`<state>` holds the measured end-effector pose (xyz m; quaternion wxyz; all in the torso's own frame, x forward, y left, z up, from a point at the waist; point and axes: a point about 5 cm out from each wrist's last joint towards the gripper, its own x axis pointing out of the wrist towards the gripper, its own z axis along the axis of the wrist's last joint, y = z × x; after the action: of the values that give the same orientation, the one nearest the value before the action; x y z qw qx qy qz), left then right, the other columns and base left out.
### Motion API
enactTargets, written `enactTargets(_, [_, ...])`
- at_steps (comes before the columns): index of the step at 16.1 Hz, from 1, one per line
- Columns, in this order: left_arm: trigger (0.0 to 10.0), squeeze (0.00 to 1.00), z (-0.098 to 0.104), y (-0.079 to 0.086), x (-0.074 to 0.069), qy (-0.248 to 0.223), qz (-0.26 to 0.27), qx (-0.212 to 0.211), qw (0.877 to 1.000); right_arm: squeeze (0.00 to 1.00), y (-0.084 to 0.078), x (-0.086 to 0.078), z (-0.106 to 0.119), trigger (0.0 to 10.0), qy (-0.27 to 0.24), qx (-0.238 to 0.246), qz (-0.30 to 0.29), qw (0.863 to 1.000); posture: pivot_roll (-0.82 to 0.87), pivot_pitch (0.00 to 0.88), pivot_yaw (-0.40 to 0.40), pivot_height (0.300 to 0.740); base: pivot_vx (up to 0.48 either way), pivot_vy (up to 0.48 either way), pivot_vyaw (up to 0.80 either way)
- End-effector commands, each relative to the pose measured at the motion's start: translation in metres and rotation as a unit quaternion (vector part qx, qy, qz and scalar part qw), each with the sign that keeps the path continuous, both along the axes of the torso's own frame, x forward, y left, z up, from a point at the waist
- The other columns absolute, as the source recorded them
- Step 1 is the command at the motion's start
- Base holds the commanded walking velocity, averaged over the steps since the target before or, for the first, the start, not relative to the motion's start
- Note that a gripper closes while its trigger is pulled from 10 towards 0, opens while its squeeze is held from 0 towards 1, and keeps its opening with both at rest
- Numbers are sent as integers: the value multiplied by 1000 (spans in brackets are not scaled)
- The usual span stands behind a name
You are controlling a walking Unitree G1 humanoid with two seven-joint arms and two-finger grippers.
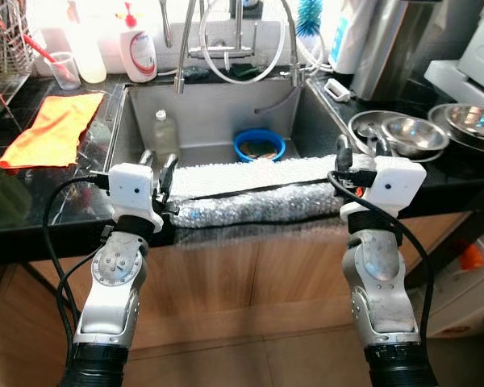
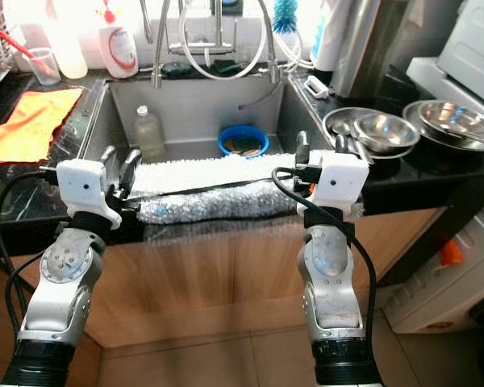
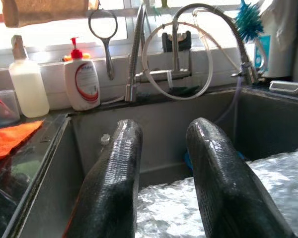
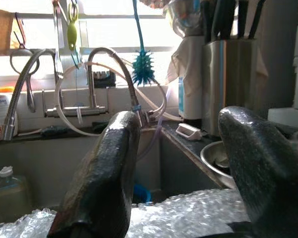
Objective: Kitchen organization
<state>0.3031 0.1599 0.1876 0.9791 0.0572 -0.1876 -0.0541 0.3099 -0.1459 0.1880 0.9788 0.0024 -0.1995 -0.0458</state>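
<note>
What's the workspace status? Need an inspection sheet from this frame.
Surface: black stone countertop around a steel sink.
Job's things: white and silver mat draped over the sink's front edge.
Clutter: orange cloth left of the sink; blue bowl and plastic bottle inside it; steel bowls on the right; soap dispenser behind.
Grippers: left end effector open at the mat's left end; right end effector open at its right end.
Cables: black cable looping by the left arm.
Surroundings: faucet, window behind.
</note>
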Motion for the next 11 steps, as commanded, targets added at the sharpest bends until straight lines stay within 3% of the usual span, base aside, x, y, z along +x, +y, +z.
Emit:
enactTargets(1, [10000,0,0,-2,-1,0,-4,-2,1000,0,0,1,1,10000,-2,6,1,1000,4,0,-7,740,296,0,0])
enactTargets(2, [10000,0,0,-4,-1,1,-8,-1,1000,0,1,1,2,10000,-6,9,10,1000,4,0,-6,740,304,0,-800])
enactTargets(7, [10000,0,1,-6,-1,-2,-12,0,1000,0,4,1,4,10000,-15,3,13,1000,6,0,-7,740,300,0,0])
enactTargets(11, [10000,0,0,-7,-2,-1,-13,1,1000,0,4,1,4,10000,-15,2,12,1000,5,0,-8,740,0,0,0])
